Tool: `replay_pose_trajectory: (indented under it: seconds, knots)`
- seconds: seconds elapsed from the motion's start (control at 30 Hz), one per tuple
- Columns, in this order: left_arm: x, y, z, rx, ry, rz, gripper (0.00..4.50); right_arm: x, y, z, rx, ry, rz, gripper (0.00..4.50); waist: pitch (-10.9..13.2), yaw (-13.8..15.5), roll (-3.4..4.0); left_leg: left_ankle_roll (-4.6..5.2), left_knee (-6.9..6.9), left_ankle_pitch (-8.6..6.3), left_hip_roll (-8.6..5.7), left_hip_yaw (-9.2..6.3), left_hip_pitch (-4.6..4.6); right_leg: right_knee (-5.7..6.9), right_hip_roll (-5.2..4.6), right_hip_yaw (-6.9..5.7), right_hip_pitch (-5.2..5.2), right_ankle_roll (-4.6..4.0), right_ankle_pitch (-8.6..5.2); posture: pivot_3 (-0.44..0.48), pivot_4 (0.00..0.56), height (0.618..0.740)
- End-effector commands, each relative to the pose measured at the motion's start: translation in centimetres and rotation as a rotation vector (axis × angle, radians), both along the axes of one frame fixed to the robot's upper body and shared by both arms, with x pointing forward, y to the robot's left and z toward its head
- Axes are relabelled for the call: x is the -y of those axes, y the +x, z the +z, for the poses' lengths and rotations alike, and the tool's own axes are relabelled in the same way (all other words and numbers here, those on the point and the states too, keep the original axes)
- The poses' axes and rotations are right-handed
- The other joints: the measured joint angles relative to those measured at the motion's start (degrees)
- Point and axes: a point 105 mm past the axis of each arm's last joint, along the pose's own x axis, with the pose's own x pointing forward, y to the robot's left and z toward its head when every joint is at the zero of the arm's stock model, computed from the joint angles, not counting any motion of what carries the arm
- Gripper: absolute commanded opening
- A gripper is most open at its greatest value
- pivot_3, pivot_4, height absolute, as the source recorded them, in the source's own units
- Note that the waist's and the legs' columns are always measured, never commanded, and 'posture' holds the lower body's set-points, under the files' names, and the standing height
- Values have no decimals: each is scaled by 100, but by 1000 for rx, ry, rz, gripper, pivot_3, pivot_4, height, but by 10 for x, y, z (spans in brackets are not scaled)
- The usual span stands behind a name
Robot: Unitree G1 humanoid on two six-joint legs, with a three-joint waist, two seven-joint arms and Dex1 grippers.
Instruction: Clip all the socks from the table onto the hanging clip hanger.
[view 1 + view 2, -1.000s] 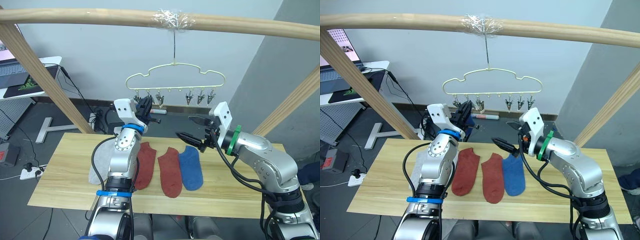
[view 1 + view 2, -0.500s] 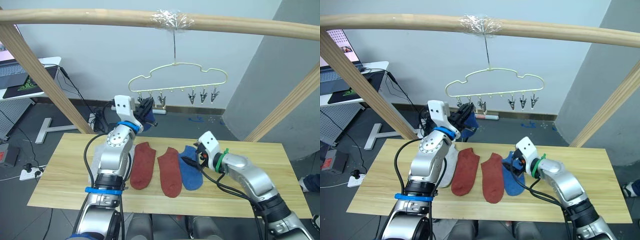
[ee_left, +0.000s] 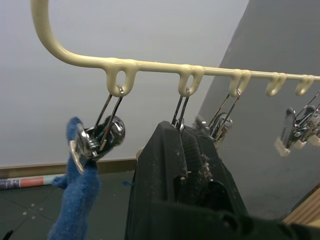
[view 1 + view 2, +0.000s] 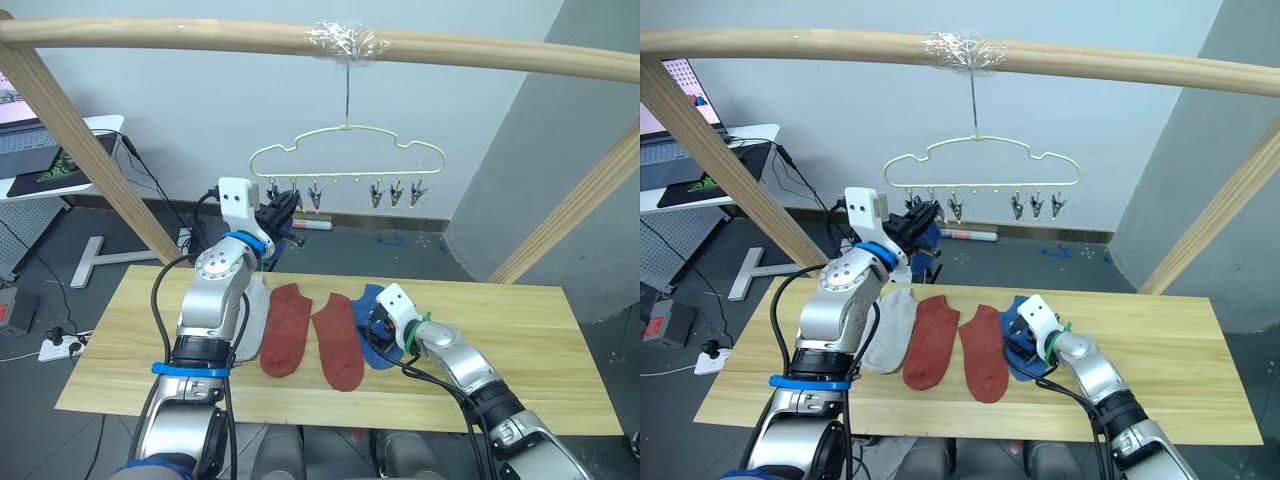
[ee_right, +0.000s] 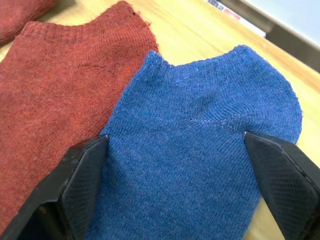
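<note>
On the pale wood counter (image 4: 520,330), nearest to the robot, the right gripper (image 5: 177,185) is low over the blue sock (image 5: 200,165); its jaws are wide open, one finger at each side of the sock, and they hold nothing. This blue sock lies flat at the right end of a row of socks, and its edge touches the rust red sock (image 4: 338,340) beside it. A second rust red sock (image 4: 282,328) lies just to the left, and then a light grey sock (image 4: 890,328), partly behind the left arm. Further back and higher, the left gripper (image 3: 182,165) is raised to the clip hanger (image 4: 347,150), a thin pale yellow wire hanger with a row of small metal clips. Its jaws are pressed together around the second clip (image 3: 181,107) from the hanger's left end. The first clip (image 3: 100,137) beside it grips another blue sock (image 3: 77,205), which hangs down from it. The hanger hangs by its hook from the thick wooden rail (image 4: 500,55) across the top.
</note>
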Motion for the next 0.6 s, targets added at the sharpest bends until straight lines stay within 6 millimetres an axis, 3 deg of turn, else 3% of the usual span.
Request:
replay_pose_trajectory:
  seconds: [0.03,0.23,0.33,0.4,0.6]
  knots:
    - [3,-6,10,16,-21,-44,0,33,-23,-37,-93,-139,4,3600,0,-9,1,0,-4,0,0,0,26,-4,0,0,27,21,-14,140,172,740]
    - [5,-9,4,-121,-125,-142,0,51,-26,-25,-18,-184,96,1691,-1,5,2,0,-12,-1,-2,2,57,-41,-2,5,71,25,-14,140,172,740]
    - [5,-11,2,-236,-225,-211,0,53,-27,-11,64,-214,182,703,-1,-6,2,1,-16,-2,-2,1,53,-51,-3,3,70,26,-14,131,168,740]
    - [1,-13,1,-310,-252,-245,0,45,-23,12,174,-220,269,30,-1,-19,2,1,-19,-2,-1,1,52,-51,-3,2,69,27,-14,130,172,740]
    - [-8,-21,8,-449,-294,-348,0,7,-1,93,501,-134,351,30,6,-194,3,1,-26,-2,1,0,44,-45,0,4,53,26,-14,129,171,740]
